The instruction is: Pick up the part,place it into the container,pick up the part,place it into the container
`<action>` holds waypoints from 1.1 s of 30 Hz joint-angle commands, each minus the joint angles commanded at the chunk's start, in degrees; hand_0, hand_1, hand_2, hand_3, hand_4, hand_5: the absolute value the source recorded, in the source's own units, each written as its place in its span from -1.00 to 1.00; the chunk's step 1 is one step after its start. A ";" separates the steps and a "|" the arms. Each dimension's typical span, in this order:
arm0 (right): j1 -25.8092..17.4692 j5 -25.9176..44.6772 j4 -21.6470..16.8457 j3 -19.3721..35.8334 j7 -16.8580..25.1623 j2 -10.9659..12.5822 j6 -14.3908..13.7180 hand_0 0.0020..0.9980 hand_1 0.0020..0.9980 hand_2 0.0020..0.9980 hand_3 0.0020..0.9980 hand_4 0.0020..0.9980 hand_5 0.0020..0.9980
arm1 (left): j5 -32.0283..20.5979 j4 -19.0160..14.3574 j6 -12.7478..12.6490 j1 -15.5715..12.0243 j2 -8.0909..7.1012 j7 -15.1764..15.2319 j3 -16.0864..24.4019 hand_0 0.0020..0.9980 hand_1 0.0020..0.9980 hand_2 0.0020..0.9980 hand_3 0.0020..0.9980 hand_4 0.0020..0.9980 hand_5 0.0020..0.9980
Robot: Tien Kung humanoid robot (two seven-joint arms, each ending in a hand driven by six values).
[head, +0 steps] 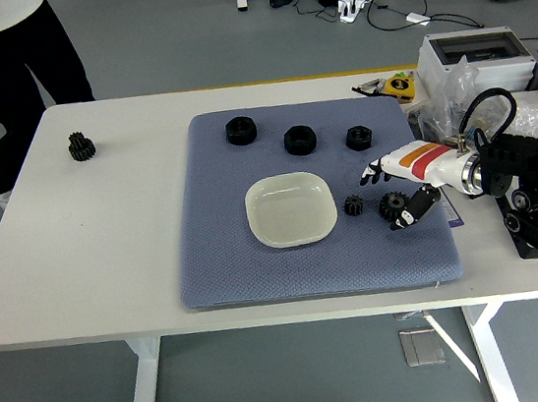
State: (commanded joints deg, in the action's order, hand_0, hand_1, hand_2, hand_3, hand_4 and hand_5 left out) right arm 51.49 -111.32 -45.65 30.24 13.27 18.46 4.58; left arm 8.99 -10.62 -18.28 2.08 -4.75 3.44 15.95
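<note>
A white square dish [291, 209] lies in the middle of a blue-grey mat [248, 263]. Just right of the dish lie a small black gear [354, 206] and a larger black gear [394, 205]. My right hand [389, 193] reaches in from the right over the larger gear with its fingers spread: the thumb sits at the gear's near right side, the other fingers behind it. It holds nothing. Three black hex nuts [300, 138] lie along the mat's far side. Another black gear [80, 145] lies far left on the bare table. My left arm is out of view.
A grey box [473, 52], plastic bags and a yellow tape measure [398, 87] crowd the table's far right. A button panel sits under my right arm at the right edge. A person in black trousers [23, 65] stands at the table's far left corner.
</note>
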 joint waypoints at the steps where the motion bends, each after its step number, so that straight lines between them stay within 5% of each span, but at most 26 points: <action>1: 0.13 0.21 0.63 -0.07 0.01 -0.28 -0.05 0.18 0.30 0.40 0.52 1.00 -0.44 | 0.12 -0.01 0.09 0.03 -0.03 -0.04 0.04 0.37 0.43 0.50 0.18 0.42 0.18; 15: 1.96 3.36 8.03 -2.55 0.30 -2.57 -1.35 0.15 0.27 0.36 0.48 1.00 -0.45 | 1.01 -0.02 0.55 0.34 -0.26 -0.18 0.17 0.37 0.42 0.49 0.19 0.42 0.17; 17: 1.93 3.67 8.80 -2.86 0.33 -2.76 -1.56 0.14 0.26 0.35 0.32 1.00 -0.44 | 1.16 -0.01 0.54 0.35 -0.26 -0.23 0.25 0.37 0.42 0.49 0.19 0.41 0.17; 33: 1.24 5.04 11.15 -4.67 0.85 -3.83 -4.91 0.07 0.22 0.30 0.19 0.88 -0.47 | 1.88 -0.02 0.48 0.54 -0.23 -0.41 0.60 0.36 0.42 0.49 0.19 0.41 0.17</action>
State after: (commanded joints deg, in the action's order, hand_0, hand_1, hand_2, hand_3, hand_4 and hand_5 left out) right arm 52.74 -106.28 -34.49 25.57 14.12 14.62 -0.32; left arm 10.86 -10.64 -17.80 2.61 -4.98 3.04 16.56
